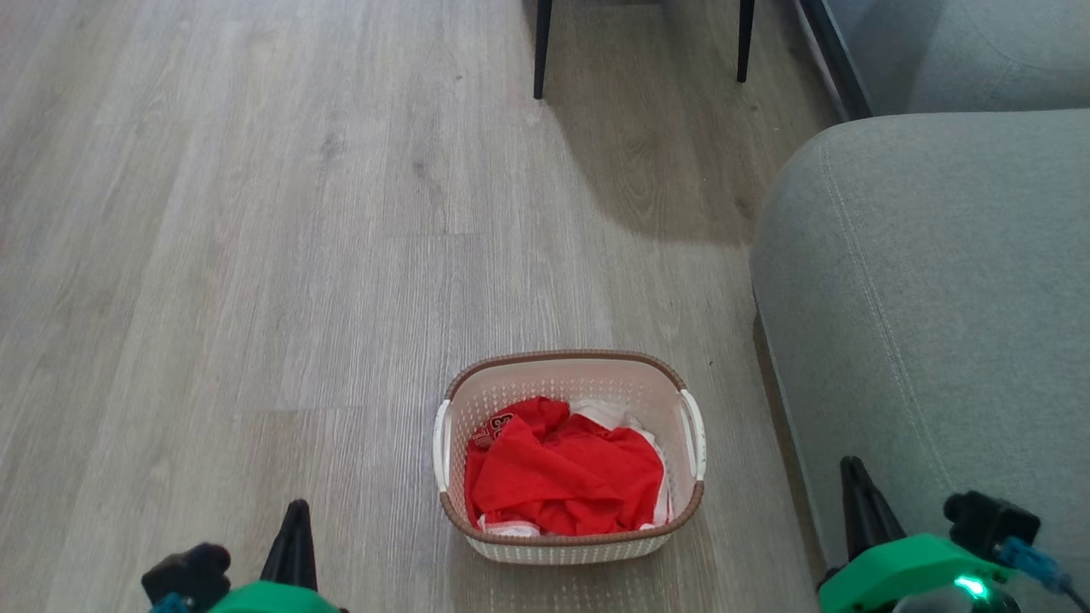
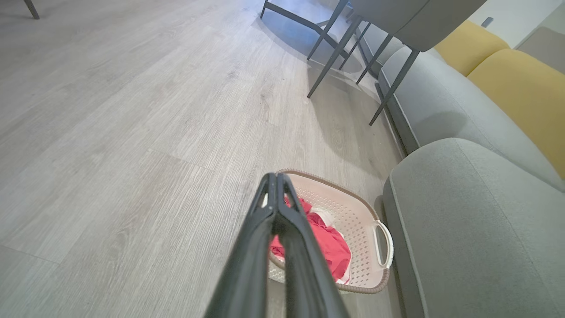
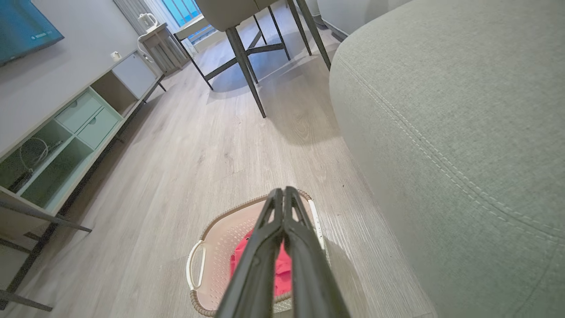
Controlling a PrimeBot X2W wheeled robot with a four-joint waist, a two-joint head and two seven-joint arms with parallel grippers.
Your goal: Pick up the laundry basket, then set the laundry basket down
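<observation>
On the grey wood-look floor (image 1: 255,255), the laundry basket (image 1: 588,383) is seen standing upright near the rounded end of a grey sofa (image 1: 928,323), with a narrow strip of floor left between them. A crumpled red garment (image 1: 562,468) is piled inside, and a white one (image 1: 609,415) is partly covered beneath it. From the head view both white side handles (image 1: 441,447) are made out below the brown woven-look rim, and the basket is placed ahead of and between the two grippers, apart from each.

The left gripper (image 1: 297,509) is seen at the lower left with its dark fingers pressed together and nothing held. The right gripper (image 1: 850,466) is likewise closed and empty at the lower right, in front of the sofa's side.

Along the left wrist view, the closed left gripper (image 2: 276,176) is drawn across the near side of the basket (image 2: 353,207), so contact cannot be judged there; the gap is settled by the head view. Yellow cushions (image 2: 521,88) on the sofa and slanting dark chair legs (image 2: 335,53) are added by this view.

Along the right wrist view, the right gripper (image 3: 282,191) is shown with fingertips meeting above the basket's rim (image 3: 229,212). A low media cabinet (image 3: 75,132) with pale green drawers, a television (image 3: 22,22) on the wall and a white kettle (image 3: 148,20) are brought in at the far side of the room.
</observation>
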